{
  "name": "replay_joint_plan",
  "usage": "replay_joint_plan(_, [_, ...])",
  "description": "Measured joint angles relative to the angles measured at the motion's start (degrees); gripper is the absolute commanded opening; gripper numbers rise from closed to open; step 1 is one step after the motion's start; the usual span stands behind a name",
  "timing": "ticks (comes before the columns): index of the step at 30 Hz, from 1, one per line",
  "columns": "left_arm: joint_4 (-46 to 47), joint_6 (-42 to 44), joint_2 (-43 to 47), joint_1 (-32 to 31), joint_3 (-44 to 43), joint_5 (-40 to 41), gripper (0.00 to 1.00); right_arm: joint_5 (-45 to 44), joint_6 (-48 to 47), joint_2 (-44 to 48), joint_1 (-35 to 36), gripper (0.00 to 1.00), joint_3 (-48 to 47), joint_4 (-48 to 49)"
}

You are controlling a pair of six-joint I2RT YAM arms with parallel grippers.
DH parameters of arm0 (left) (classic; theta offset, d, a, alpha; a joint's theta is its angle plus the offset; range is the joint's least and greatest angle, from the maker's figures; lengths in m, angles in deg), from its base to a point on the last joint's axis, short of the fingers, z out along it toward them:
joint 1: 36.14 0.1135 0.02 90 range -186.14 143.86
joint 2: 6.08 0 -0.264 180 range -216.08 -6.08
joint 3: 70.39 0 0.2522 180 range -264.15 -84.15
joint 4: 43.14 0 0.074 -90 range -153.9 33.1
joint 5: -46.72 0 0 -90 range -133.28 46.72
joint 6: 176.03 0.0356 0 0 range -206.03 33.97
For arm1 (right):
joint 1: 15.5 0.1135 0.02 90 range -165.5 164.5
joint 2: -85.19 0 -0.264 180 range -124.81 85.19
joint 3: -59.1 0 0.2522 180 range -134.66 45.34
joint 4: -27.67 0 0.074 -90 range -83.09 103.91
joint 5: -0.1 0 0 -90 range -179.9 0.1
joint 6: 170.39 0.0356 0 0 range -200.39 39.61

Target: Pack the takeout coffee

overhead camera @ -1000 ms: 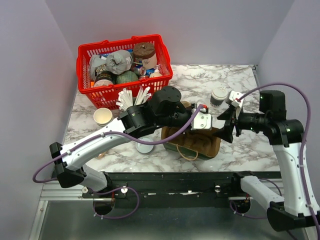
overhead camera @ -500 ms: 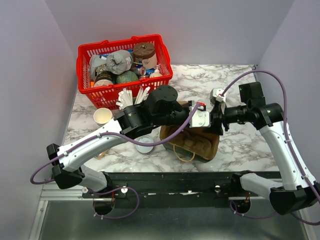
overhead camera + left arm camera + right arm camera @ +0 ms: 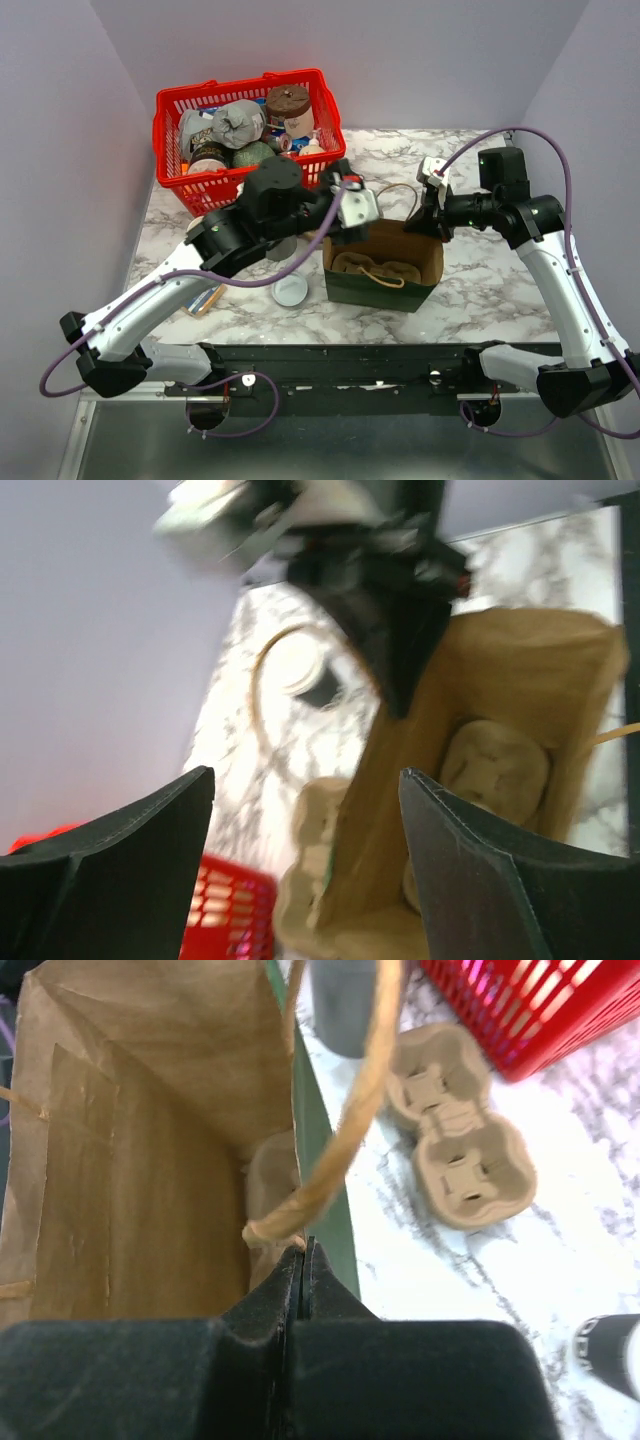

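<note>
Plain lilac walls enclose a white marble-patterned table; lighting seems even, perhaps diffuse.

Brown paper bag stands upright, open, on marble table. Pulp cup carrier lies between bag and red basket.

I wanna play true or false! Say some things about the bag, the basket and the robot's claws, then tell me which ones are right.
1. The paper bag stands open on the table. True.
2. The right gripper is pinched shut on the bag's rim, by the rope handle. True.
3. The left gripper is holding a coffee cup. False: it is wide open and holds nothing.
4. The basket is blue. False: it is red.
5. A cardboard cup holder lies inside the bag. True.
</note>
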Motion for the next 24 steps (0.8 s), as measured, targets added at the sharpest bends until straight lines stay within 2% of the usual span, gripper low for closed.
replay_joint_plan(2, [1.05, -0.15, 2.86, 3.80, 1.42, 0.90, 0.90, -0.66, -0.15, 0.13, 0.20, 0.01, -0.61, 1.18])
replay_joint_plan(5, [4.46, -0.46, 6.67, 9.55, 3.19, 3.50, 0.91, -1.86, -0.57, 2.51, 1.38, 0.01, 0.13, 3.93])
replay_joint_plan(9, [8.04, 0.04, 8.83, 13.46, 4.46, 6.36, 0.91, -3.21, -3.41, 9.97, 4.90, 0.00, 5.66, 7.15])
replay_joint_plan(13, [10.14, -0.17, 9.14, 14.62, 7.02, 7.04, 0.91, -5.20, -8.70, 18.25, 10.64, 0.01, 15.50, 8.15])
replay_joint_plan(17, [10.38, -0.55, 9.25, 14.64, 10.47, 7.04, 0.91, -7.48, -13.97, 22.73, 15.10, 0.00, 21.42, 8.15])
replay_joint_plan(19, [10.19, -0.72, 9.25, 14.67, 11.15, 7.02, 0.91, -8.90, -15.91, 26.14, 18.47, 0.01, 22.51, 8.04])
replay_joint_plan(24, [7.28, -0.68, 9.33, 15.06, 10.27, 2.97, 0.91, -11.17, -17.59, 29.70, 21.57, 0.01, 22.53, 7.13])
